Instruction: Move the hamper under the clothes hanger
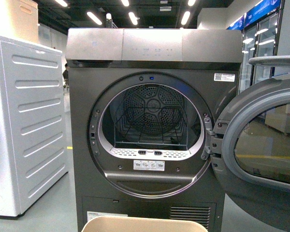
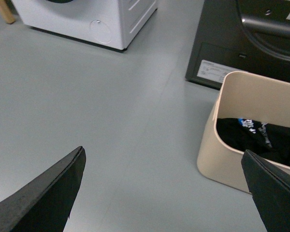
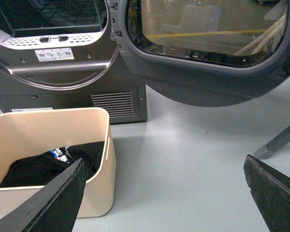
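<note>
two grippers hang wide open over the grey floor [image 2: 111,106], neither holding anything. left gripper [image 2: 163,152] has its dark fingers [image 2: 48,195] spread far apart, and the hamper [image 2: 222,145] sits just beside one of them. right gripper [image 3: 164,160] is spread the same way, with one finger [image 3: 53,198] in front of the hamper's near wall. the hamper stands on the floor right in front of the dryer [image 1: 150,58]. in the front view only its rim shows, at the bottom centre of the frame. black clothing [image 3: 34,169] with a bit of blue and white print lies inside it. behind it the dryer fills the middle of the front view. its drum is open with a wire rack [image 1: 145,133] inside, and its door [image 1: 266,145] is swung out to the right edge. white washer [image 1: 29,121] stands at the left of the frame, apart from the dryer. the hanger [image 3: 279,141] shows only a slanted grey leg on the floor near the door's outer edge, well apart from the hamper.
</note>
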Robot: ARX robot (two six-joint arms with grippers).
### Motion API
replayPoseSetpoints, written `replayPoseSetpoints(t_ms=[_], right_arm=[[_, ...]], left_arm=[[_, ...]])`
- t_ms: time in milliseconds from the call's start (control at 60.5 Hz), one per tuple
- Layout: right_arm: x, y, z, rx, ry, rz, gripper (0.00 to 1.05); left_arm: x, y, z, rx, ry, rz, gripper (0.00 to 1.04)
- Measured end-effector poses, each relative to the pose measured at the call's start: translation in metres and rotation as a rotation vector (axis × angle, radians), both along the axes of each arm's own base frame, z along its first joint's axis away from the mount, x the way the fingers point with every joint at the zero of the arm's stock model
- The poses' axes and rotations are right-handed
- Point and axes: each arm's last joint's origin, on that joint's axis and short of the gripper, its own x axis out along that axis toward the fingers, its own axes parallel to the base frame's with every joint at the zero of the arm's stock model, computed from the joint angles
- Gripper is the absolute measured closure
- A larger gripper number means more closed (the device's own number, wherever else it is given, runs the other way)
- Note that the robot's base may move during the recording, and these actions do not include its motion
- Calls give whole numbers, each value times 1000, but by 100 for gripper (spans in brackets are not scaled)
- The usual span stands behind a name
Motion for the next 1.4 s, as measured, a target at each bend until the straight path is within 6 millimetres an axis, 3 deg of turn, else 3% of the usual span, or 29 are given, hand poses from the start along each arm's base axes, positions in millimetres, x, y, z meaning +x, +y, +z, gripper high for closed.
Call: replayPoseSetpoints(t_ms=[83,215,314,463,810,1058,1405], right_arm=[[34,-3,13,21,18,32,8],[88,-2,16,66,118,87,8],[118,4,14,73,186,122,8],[160,16,1,51,294,164,8],[236,40,-63,15,503,192,8],[277,65,-104,2,591,237,8],[313,70,-126,5,643,224,8]], left_arm=[[32,0,9,-21,2,-45,7],[89,3,1,-28,64,-119,7],[128,4,-15,-50,185,-170,7],[168,-3,-46,-48,366,-229,7],[235,-14,-86,-95,446,-230,7],[265,-16,-111,-125,476,-230,7],[299,-22,-130,-154,491,-278,7]])
